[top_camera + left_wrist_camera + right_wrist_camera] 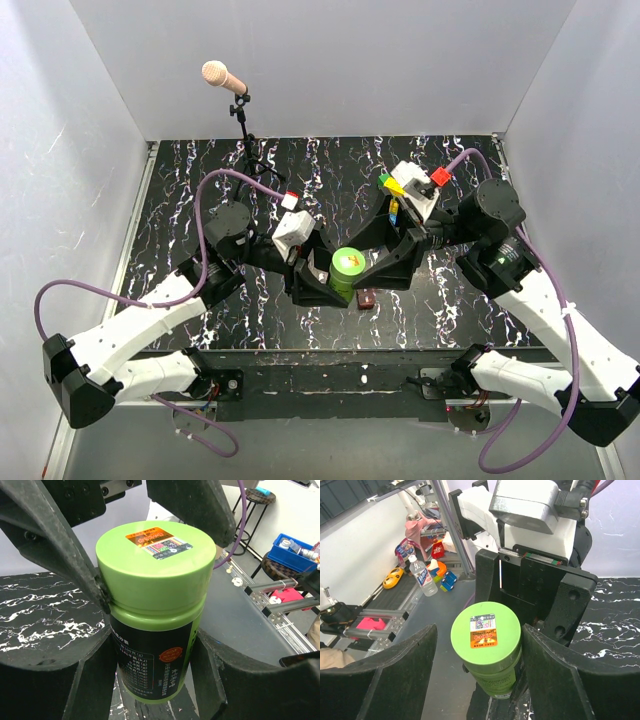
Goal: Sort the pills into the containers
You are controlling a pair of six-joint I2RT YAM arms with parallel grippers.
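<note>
Top external: left arm [150,325], right arm [545,300] angle inward; left fingers [50,680] pinch green bottle [349,268], right fingers [395,680] spread astride cap [487,632].

- bottle [150,675]: lime-green body and cap; black label with white print and an orange-red round seal.
- cap sticker [158,542]: orange and white with a small multicolour patch, in the middle of the cap top between the fingers.
- left gripper [155,640], right gripper [482,645]: matte black fingers.
- table [200,170]: black with white marble veining.
- box [366,298]: dark red-brown, just beside the right fingertips.
- cables [200,215]: purple.
- brick stack [394,192]: yellow and blue.
</note>
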